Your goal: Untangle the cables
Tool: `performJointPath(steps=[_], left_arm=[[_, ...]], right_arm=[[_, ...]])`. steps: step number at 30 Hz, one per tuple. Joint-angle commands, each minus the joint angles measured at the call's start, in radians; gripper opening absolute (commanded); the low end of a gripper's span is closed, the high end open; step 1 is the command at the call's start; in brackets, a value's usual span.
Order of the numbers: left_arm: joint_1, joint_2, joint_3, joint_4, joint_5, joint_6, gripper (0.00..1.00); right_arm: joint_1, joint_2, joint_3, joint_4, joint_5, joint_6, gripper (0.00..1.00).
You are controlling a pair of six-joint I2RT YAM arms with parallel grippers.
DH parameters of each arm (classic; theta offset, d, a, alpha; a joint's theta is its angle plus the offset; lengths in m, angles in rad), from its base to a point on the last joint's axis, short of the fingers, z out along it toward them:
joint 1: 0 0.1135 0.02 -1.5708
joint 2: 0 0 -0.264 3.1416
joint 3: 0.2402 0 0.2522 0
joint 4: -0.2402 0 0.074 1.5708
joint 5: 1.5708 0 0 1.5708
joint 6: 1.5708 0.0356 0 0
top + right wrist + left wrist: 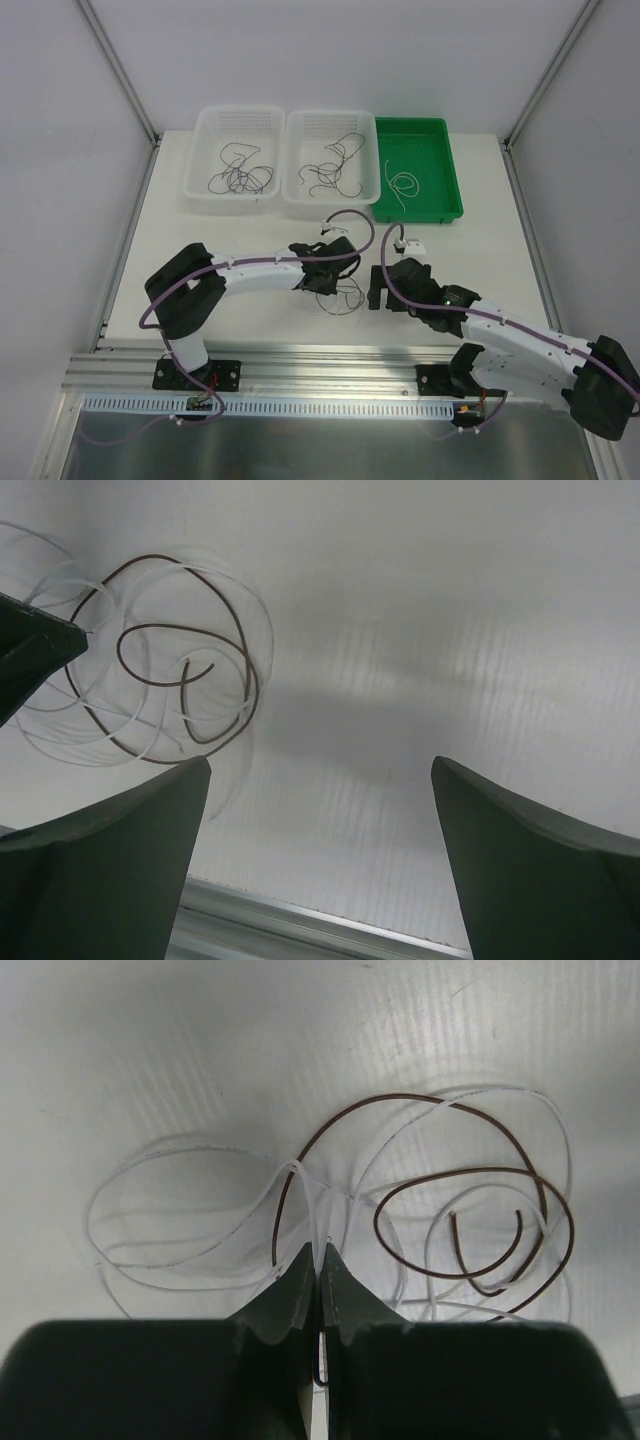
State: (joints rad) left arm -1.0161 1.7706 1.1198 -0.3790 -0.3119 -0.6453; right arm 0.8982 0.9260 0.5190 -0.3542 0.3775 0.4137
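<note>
From above: finds the cables point(348, 297) mid-table, between left gripper point(335, 280) and right gripper point(385, 283). Counts two baskets point(240, 112) and one tray point(412, 121), all holding strands.

At left wrist: shows fingers point(290, 1290) pressed together on the cables. Counts one brown strand point(400, 1095); white loops too overlapped to count. Best lifted slowly.

At right wrist: shows fingers point(120, 850) spread wide, empty, tangle near. Best to take the brown strand well away from the pinch.

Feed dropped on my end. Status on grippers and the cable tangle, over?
Left gripper shut on the cables, brown and white strands looped together. Right gripper open, empty, alongside. Nothing blocking.
</note>
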Motion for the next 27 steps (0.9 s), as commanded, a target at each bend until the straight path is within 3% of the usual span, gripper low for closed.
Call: performJointPath(steps=[1, 11, 27], left_arm=[[-0.012, -0.105, -0.053, -0.008, -0.035, -0.002, 0.00], [-0.012, -0.287, -0.167, 0.034, 0.016, -0.011, 0.00], [-0.012, -0.324, -0.204, 0.049, 0.017, -0.016, 0.00]], right_arm=[[-0.002, 0.057, 0.002, 0.168, -0.113, -0.022, 0.97], [-0.002, 0.201, 0.073, 0.340, -0.330, -0.220, 0.66], [-0.004, 0.496, 0.210, 0.429, -0.505, -0.355, 0.51]])
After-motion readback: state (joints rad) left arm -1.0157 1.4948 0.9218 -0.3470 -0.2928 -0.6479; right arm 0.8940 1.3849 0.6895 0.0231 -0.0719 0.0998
